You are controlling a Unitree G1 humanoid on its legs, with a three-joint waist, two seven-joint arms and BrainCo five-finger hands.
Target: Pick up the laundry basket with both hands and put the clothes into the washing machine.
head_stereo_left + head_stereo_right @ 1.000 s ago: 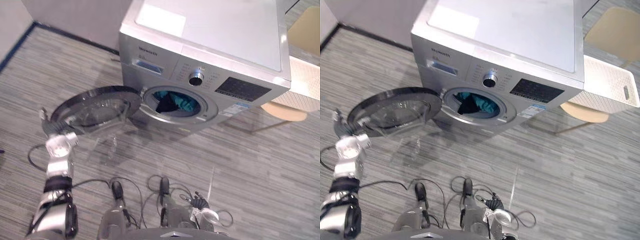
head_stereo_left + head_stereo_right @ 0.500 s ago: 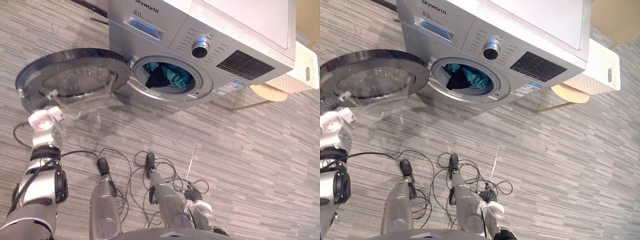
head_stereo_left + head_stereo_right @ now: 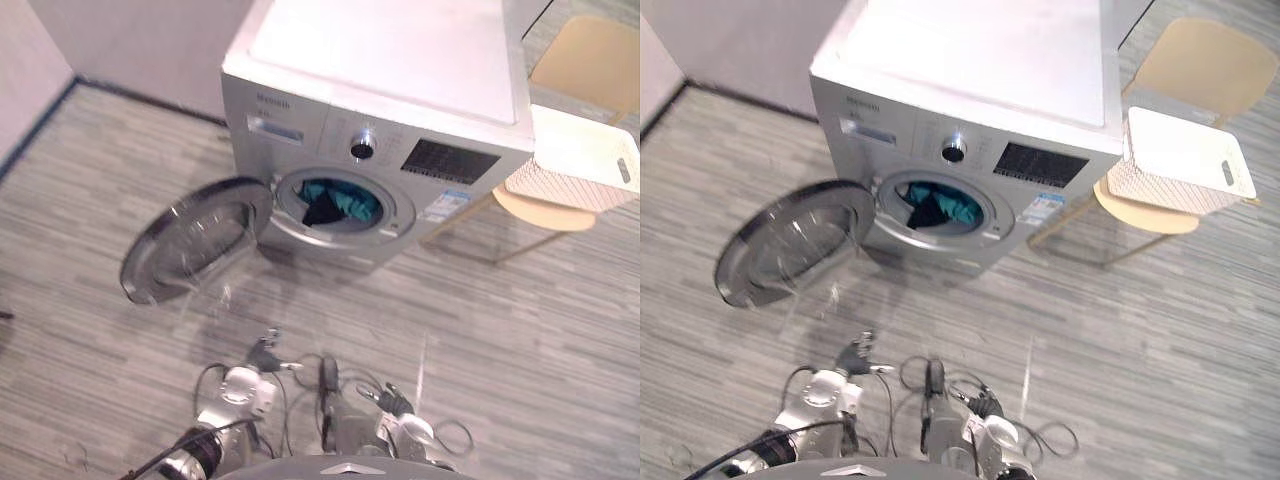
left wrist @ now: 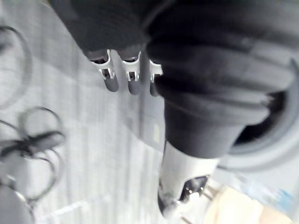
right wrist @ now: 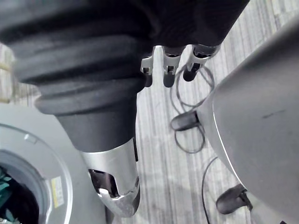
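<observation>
Near: my left hand and right hand hang low over the floor, fingers relaxed and apart, holding nothing. Beyond them, the washing machine stands with its door swung open to the left; teal and dark clothes lie in the drum. Far right: the laundry basket rests on a chair, long axis left to right, handle slot at its right end.

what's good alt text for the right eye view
A silver washer stands with its round door swung open to the left and teal and dark clothes inside. A white basket sits on a tan chair to its right. The left hand and right hand hang low over the grey floor, holding nothing.
</observation>
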